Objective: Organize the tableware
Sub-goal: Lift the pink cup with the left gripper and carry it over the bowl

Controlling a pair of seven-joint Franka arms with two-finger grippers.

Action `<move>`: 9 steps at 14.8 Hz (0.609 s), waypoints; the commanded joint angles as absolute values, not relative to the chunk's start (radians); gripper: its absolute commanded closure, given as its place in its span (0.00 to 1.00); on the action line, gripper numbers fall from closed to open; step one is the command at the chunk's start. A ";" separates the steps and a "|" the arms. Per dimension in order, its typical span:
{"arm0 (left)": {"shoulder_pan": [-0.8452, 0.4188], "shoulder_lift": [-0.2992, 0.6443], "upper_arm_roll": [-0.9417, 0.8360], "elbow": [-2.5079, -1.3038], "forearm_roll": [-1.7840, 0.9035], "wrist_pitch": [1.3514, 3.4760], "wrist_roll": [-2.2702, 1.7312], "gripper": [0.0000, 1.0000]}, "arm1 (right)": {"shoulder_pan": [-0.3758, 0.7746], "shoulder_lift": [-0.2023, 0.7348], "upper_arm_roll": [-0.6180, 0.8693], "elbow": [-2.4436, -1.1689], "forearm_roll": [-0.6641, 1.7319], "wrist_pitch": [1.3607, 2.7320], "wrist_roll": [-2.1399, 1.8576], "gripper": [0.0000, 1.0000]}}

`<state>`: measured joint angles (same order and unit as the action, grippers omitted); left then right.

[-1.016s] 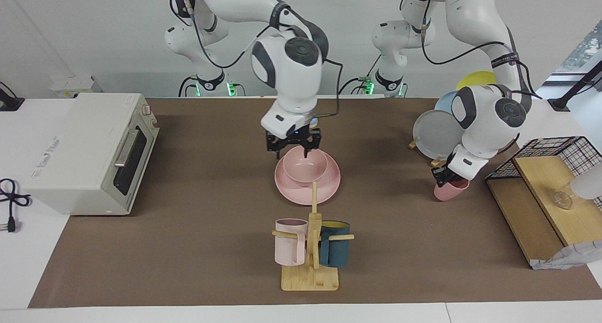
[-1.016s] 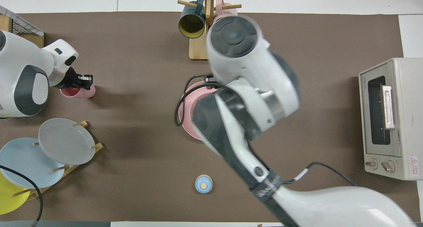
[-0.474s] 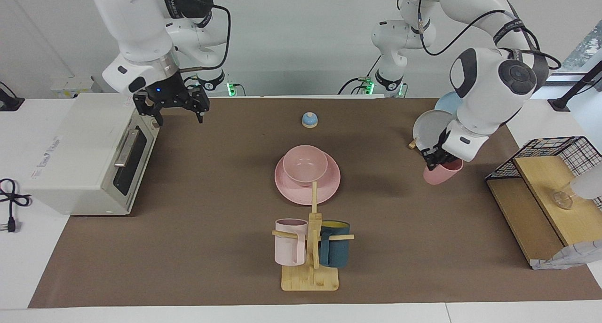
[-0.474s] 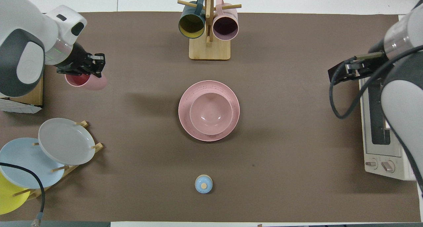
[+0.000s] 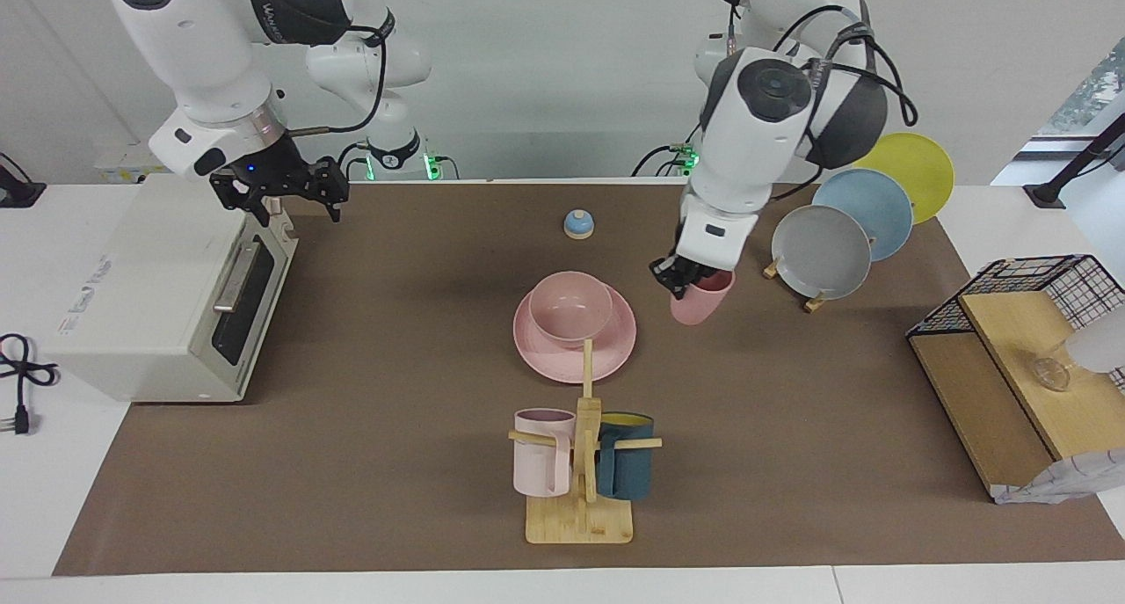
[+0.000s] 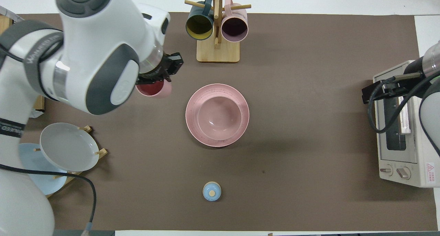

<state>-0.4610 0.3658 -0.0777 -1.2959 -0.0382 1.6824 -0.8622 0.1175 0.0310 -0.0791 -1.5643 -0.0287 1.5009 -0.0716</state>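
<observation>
A: Two hands are showing. Which one is working now?

B: The left hand (image 5: 688, 279) is clenched on the rim of the cup (image 5: 700, 296) and is carrying it in the air, over the desk (image 5: 369, 463) just beside the plate (image 5: 576, 349), toward the bowl. The bowl (image 5: 570, 305) is sitting in the plate, in the middle of the desk.

A: And the right hand (image 5: 279, 192)?

B: It is waiting above the oven (image 5: 167, 279), with its fingers released and holding nothing.

A: How should the step be done well?

B: I am thinking the cup is going into the bowl, so the set is nesting together. The hand should be bringing the cup over the bowl's centre first, keeping it high enough to pass the bowl's rim. The cup is hanging a little tilted, so it should be made upright before it is going down. Then lower it slowly and let go only when the bottom is resting, otherwise it may be tipping over or pushing the bowl out of place. The mug rack (image 5: 580, 463) is standing near, farther from the robots than the plate, so the arm should not be swinging that way.
</observation>
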 commanded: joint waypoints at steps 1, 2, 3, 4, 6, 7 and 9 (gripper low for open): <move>-0.567 0.387 -0.060 -1.284 -0.045 1.744 -0.984 1.00 | 0.095 -0.014 -0.078 -1.617 -0.078 1.536 -0.173 0.00; -0.607 0.387 -0.058 -1.322 -0.037 1.808 -1.029 1.00 | 0.091 -0.015 -0.081 -1.620 -0.075 1.532 -0.176 0.00; -0.630 0.387 -0.058 -1.359 -0.032 1.845 -1.057 1.00 | 0.077 -0.018 -0.090 -1.635 -0.074 1.531 -0.179 0.00; -0.650 0.387 -0.058 -1.388 -0.032 1.868 -1.061 1.00 | 0.065 -0.028 -0.092 -1.652 -0.072 1.535 -0.167 0.00; -0.667 0.387 -0.058 -1.436 -0.032 1.902 -1.071 1.00 | 0.063 -0.049 -0.094 -1.699 -0.074 1.548 -0.164 0.00; -0.679 0.387 -0.058 -1.454 -0.031 1.913 -1.083 1.00 | 0.061 -0.057 -0.095 -1.724 -0.074 1.599 -0.172 0.00; -0.692 0.388 -0.058 -1.486 -0.032 1.942 -1.103 1.00 | 0.058 -0.048 -0.094 -1.703 -0.075 1.606 -0.170 0.00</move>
<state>-0.6697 0.4071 -0.0760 -1.4390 -0.0370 1.9026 -1.0744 0.0707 -0.0173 -0.1008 -1.6704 -0.0638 1.5766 -0.1486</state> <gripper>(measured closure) 0.956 0.000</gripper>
